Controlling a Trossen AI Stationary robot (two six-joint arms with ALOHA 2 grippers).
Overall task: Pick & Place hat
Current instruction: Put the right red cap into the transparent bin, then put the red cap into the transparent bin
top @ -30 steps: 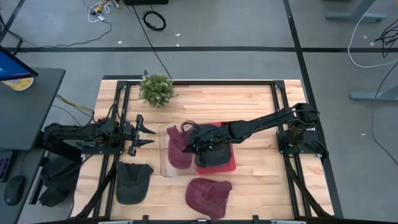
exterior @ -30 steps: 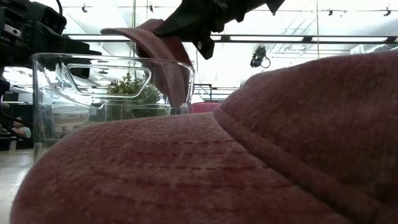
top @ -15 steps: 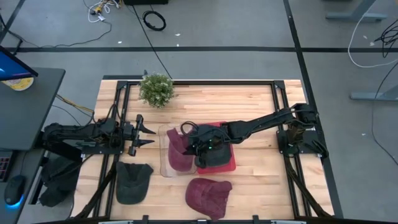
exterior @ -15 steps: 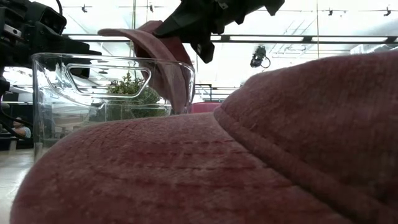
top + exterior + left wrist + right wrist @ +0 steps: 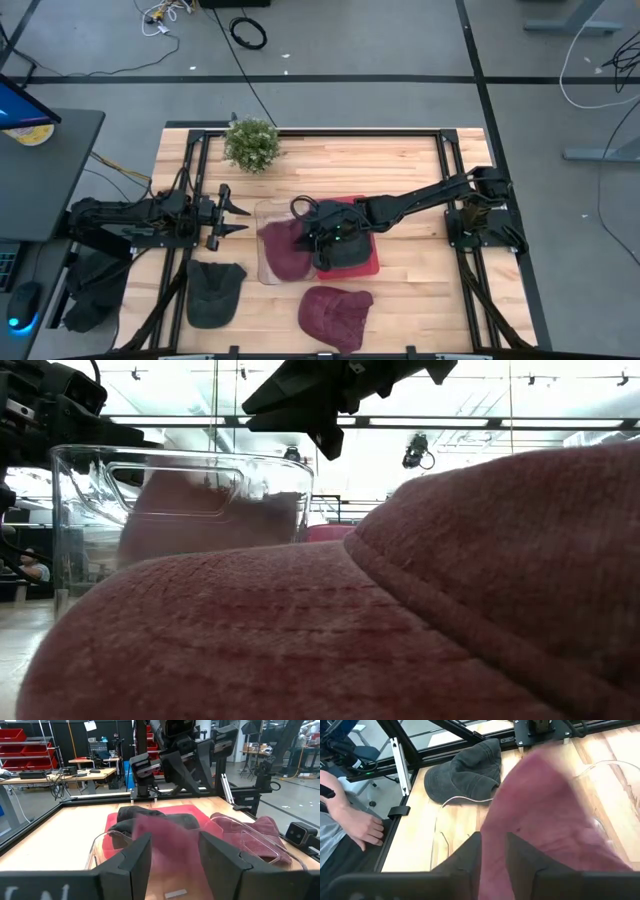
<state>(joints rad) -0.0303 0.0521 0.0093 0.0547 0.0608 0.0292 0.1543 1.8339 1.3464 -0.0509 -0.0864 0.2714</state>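
Note:
A maroon hat (image 5: 285, 250) is dropping into the clear plastic bin (image 5: 266, 270) at mid-table. It shows blurred behind the bin wall in the low view (image 5: 200, 510) and below my fingers in the right wrist view (image 5: 545, 810). My right gripper (image 5: 305, 225) is open just above the bin's rim (image 5: 262, 405) and holds nothing. My left gripper (image 5: 225, 215) is open and empty, to the left of the bin, pointing toward it (image 5: 172, 855).
A black hat (image 5: 345, 250) lies in a red bin (image 5: 372, 262) right of the clear bin. A second maroon hat (image 5: 335, 315) and a dark grey hat (image 5: 215, 292) lie near the front edge. A potted plant (image 5: 250, 143) stands at the table's back edge, left of centre. A person's hand (image 5: 362, 825) rests beyond the table frame.
My right gripper has opened and let go of the maroon hat. The hat, which hung from the gripper over the bin's rim, is falling into the bin. The gripper has stayed above the bin.

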